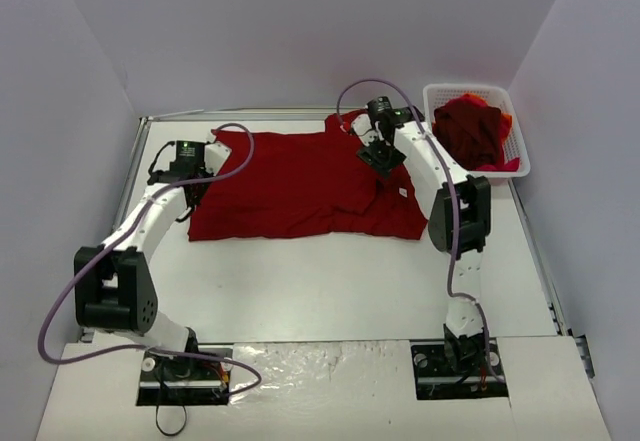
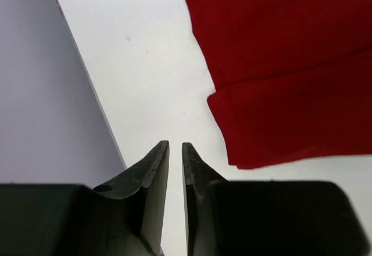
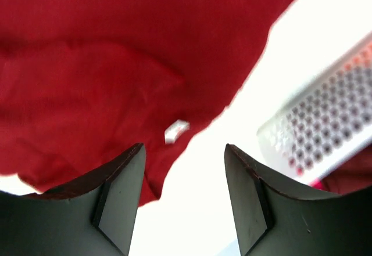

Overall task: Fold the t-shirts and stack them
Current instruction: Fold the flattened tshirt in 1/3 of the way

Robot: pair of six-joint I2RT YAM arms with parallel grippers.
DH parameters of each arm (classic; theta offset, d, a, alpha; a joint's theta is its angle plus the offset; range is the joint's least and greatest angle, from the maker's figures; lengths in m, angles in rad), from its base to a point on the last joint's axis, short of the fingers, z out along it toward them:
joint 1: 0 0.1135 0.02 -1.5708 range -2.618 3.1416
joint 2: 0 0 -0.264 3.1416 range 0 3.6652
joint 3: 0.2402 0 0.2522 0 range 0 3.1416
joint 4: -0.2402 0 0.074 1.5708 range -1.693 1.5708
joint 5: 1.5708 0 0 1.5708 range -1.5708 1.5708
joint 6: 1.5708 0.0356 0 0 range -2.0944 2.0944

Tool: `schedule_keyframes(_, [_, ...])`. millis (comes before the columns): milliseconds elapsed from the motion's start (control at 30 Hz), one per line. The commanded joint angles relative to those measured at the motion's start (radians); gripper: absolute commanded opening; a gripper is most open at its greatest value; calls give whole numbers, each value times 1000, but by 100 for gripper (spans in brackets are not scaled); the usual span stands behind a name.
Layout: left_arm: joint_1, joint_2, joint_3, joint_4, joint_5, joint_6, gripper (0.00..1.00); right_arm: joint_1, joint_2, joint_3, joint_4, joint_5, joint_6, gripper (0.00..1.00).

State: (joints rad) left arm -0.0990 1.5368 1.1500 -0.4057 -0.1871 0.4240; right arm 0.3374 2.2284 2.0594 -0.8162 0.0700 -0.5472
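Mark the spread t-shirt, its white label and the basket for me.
spread t-shirt (image 1: pixel 300 186): top view, middle of the cloth.
white label (image 3: pixel 176 131): right wrist view, centre of the tag.
basket (image 1: pixel 519 133): top view, right rim.

We see a white table filling the frame's centre, boxed in by plain pale lavender walls at top, left and right, evenly lit.

1. The top camera looked down from above and behind the arms, far off, over the whole white table.
2. The left wrist camera hung close over the left edge of the spread dark red cloth t-shirt.
3. The right wrist camera hung close by its right edge; all three views shared it.
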Motion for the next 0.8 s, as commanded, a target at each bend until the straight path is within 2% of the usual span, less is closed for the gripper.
schedule_keyframes(0, [-4, -104, -27, -139, 130, 54, 14, -18, -214, -144, -20, -18, 13, 52])
schedule_keyframes(133, [-5, -155, -142, -168, 250, 142, 15, -28, -340, -341, 28, -4, 18, 52])
schedule_keyframes(300, [2, -144, -242, -137, 290, 229, 25, -47, -412, -467, 51, -10, 29, 51])
schedule_keyframes(467, [10, -104, -251, -107, 308, 265, 28, -54, -415, -487, 54, -21, 46, 51])
schedule_keyframes(767, [15, -44, -286, 40, 201, 277, 29, -55, -389, -489, 58, -38, 66, 51])
